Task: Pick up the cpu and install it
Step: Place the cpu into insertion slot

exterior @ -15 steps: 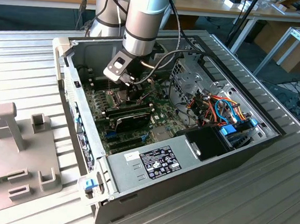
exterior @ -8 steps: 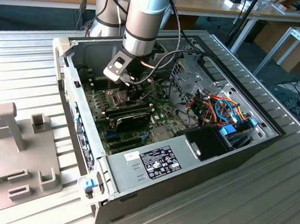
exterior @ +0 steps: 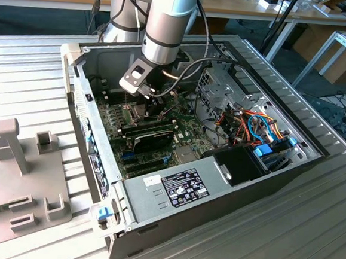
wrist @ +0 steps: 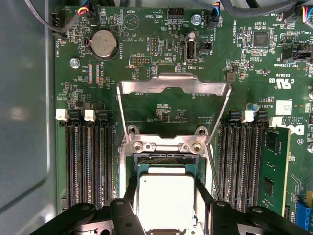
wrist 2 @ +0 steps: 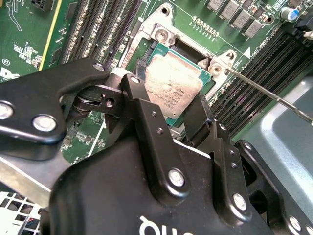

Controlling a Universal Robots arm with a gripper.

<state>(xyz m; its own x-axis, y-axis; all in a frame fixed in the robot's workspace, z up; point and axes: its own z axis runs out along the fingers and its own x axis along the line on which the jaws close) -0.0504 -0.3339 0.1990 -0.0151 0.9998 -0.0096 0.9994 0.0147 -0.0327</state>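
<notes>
The cpu [wrist 2: 174, 87] is a small square chip with a dull silver top. It sits between my gripper's black fingers [wrist 2: 138, 95] just over the open socket [wrist: 166, 159] on the green motherboard [wrist: 161, 29]. My gripper [wrist: 166, 196] is shut on the cpu [wrist: 166, 203], one finger against each of two opposite edges. I cannot tell whether the chip rests in the socket or hangs slightly above it. The hinged metal socket frame [wrist: 173, 85] stands flipped open beyond the socket. In the exterior view my gripper [exterior: 152, 107] reaches down into the open computer case [exterior: 76, 68].
Rows of memory slots [wrist: 88, 161] flank the socket, with one green memory module [wrist: 271, 171] seated. The thin socket lever [wrist 2: 264, 90] sticks out beside the socket. A long black module [exterior: 152, 131], a grey power supply [exterior: 174, 186], a metal drive cage [exterior: 224, 85] and coloured cables [exterior: 257, 127] crowd the case.
</notes>
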